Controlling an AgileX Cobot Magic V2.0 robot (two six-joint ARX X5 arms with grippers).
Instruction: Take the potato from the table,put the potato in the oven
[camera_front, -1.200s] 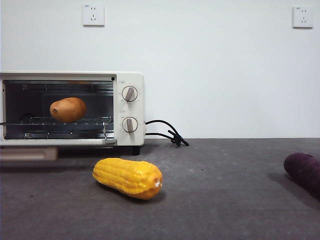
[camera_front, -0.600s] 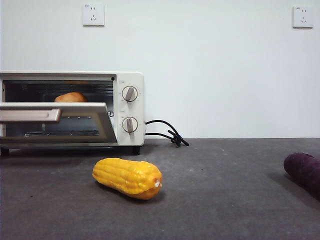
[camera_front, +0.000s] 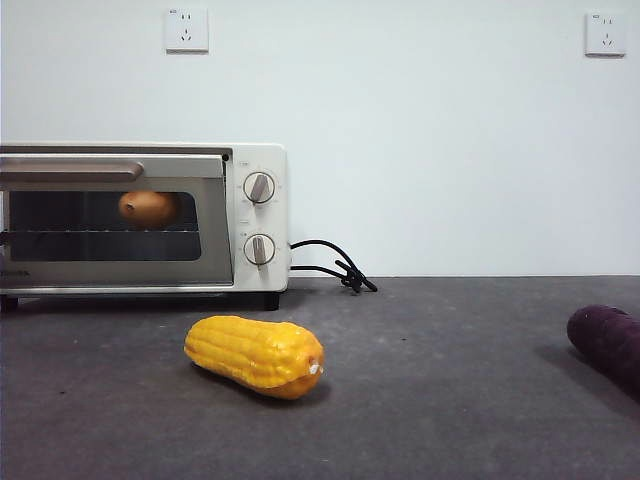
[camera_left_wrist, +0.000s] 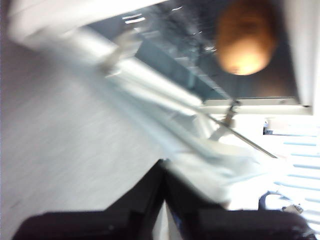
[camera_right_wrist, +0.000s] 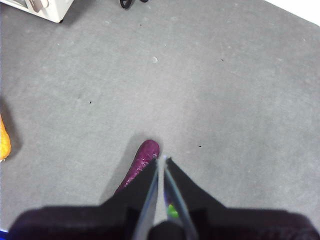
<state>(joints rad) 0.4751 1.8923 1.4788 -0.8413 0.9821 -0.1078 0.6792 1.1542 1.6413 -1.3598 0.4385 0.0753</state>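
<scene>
The orange-brown potato (camera_front: 150, 207) lies on the rack inside the cream-white oven (camera_front: 258, 160), seen through the dark glass door (camera_front: 100, 240). The door is swung up almost shut, with its beige handle (camera_front: 70, 170) at the top. In the blurred left wrist view the potato (camera_left_wrist: 246, 42) shows behind the moving door (camera_left_wrist: 165, 107). My left gripper (camera_left_wrist: 162, 170) is shut and empty, close to the door's edge. My right gripper (camera_right_wrist: 162, 161) is shut over the dark grey table (camera_right_wrist: 225, 100), away from the oven. Neither gripper shows in the front view.
A yellow corn cob (camera_front: 255, 355) lies on the table (camera_front: 450, 400) in front of the oven. A dark purple sweet potato (camera_front: 605, 345) lies at the right edge, right under my right gripper (camera_right_wrist: 140, 162). The oven's black cord (camera_front: 335, 265) trails to its right.
The oven door has swung up from lying flat open to almost shut. The potato stays on the rack inside, now behind the glass.
</scene>
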